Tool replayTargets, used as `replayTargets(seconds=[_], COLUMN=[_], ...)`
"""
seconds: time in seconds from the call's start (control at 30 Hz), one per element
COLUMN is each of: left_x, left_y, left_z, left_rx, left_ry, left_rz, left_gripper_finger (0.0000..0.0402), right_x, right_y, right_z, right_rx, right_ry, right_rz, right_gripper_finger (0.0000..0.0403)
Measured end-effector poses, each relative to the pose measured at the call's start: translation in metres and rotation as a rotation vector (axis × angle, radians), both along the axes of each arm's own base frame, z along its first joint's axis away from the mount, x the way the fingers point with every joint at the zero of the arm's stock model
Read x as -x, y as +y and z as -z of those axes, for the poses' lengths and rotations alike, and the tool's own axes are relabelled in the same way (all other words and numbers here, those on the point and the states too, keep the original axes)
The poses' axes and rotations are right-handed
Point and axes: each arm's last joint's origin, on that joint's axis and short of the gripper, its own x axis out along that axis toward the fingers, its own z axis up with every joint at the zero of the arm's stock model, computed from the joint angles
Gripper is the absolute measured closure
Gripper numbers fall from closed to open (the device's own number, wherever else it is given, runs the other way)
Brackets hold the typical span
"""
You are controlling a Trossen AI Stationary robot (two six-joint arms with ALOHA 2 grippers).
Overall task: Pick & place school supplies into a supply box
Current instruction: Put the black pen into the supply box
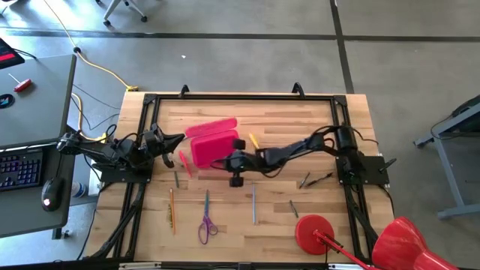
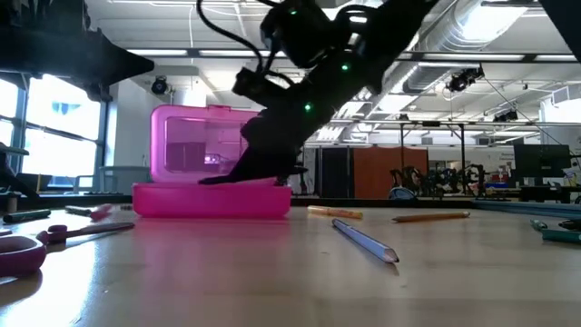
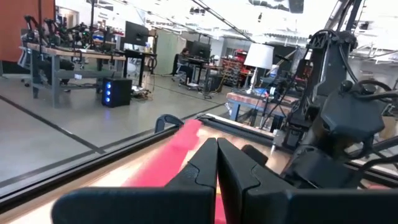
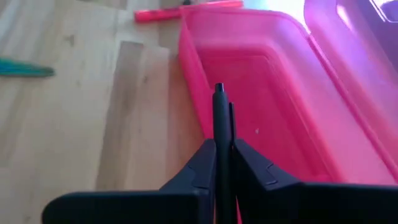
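- Nearest the low camera, purple-handled scissors (image 2: 23, 250) lie on the tabletop (image 2: 290, 282) at the near left, with a grey pen (image 2: 365, 242) a little further in.
- Right gripper (image 4: 222, 146) hangs over the open pink supply box (image 4: 261, 118), its fingers pinched on a black pen (image 4: 221, 134) whose tip points into the tray; I judge it is held there to be dropped in.
- No pens or pencils show in the part of the tray that is in view.
- From above, the box (image 1: 213, 146) sits just off the tabletop's centre toward 11 o'clock, its lid (image 1: 211, 128) thrown back on the 12 o'clock side.
- Left gripper (image 3: 216, 165) waits at the box's 9 o'clock side, fingers clenched on nothing.
- A pink pen (image 1: 184, 163) lies just beside the box at 8 o'clock and a yellow pencil (image 1: 253, 141) at 3 o'clock.
- An orange pencil (image 1: 171, 207), the scissors and the grey pen lie toward 6 o'clock, well apart.
- A green pen (image 1: 304, 180) and a dark one (image 1: 322, 178) lie toward 4 o'clock.
- A red disc with a handle (image 1: 313, 231) lies at 5 o'clock, clear of the box.
- Nothing seems to block the drop; the upright lid is the only thing close.
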Motion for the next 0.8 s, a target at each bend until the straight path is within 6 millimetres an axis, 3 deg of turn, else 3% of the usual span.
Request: replayTargets(seconds=[0.13,0.27,0.43,0.6,0.8], left_x=[0.000,0.000,0.000,0.000,0.001], left_y=[0.000,0.000,0.000,0.000,0.002], left_z=[0.000,0.000,0.000,0.000,0.001], left_rx=[-0.001,-0.002,-0.001,0.055,0.071], left_ry=[0.000,0.000,-0.001,-0.029,-0.030], left_rz=[0.008,0.017,0.017,0.012,-0.055], left_gripper_finger=[0.0362,0.0362,0.0362,0.0362,0.0362], right_x=[0.002,0.004,-0.006,-0.018,-0.031], right_y=[0.006,0.016,0.008,-0.024,-0.046], right_z=[-0.006,-0.025,-0.036,-0.019,0.004], right_rx=[0.100,0.278,0.225,0.091,0.081], right_ry=[0.071,0.049,-0.087,-0.177,-0.205], right_rz=[0.076,0.055,-0.091,-0.094,-0.103], right_gripper_finger=[0.0384,0.0395,0.0388,0.0395,0.0388])
